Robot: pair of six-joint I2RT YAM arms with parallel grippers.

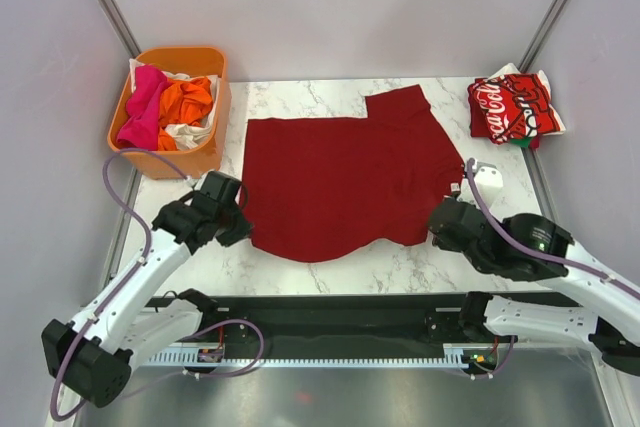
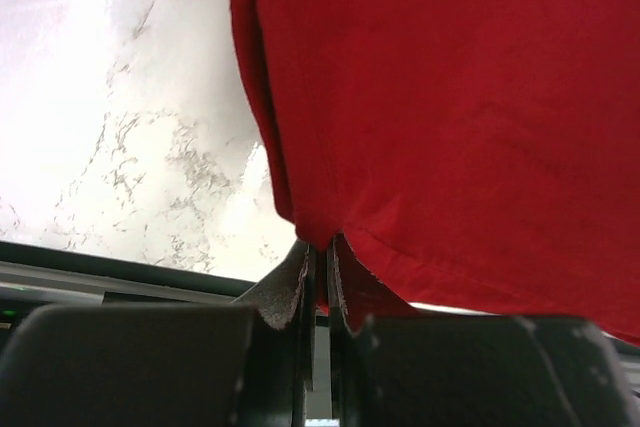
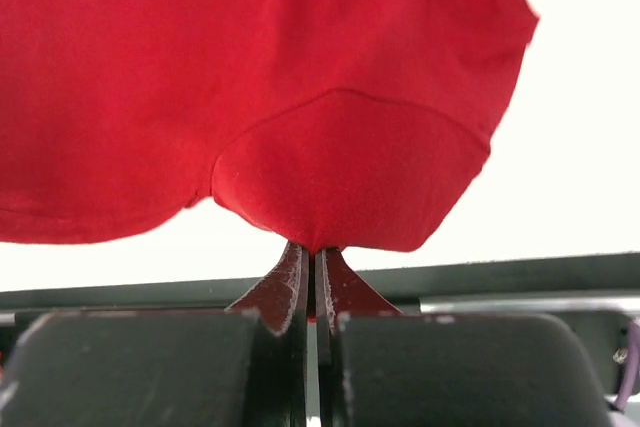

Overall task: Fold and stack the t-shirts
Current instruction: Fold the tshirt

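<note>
The left tool (image 2: pixel 318 259) and right tool (image 3: pixel 312 252) are each clamped on a near corner of the dark-red shirt (image 1: pixel 340 182), spread flat on the surface (image 1: pixel 300 97), so both should lift together, level and taut, then lay the near edge squarely onto the far edge.

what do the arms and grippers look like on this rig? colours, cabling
Both the left arm and the right arm have white links with black joint housings. A purple cable runs along each. The left gripper and right gripper are black, with dark wedge-shaped fingers tapering to thin, scuffed tips. No markings visible on the fingers.
</note>
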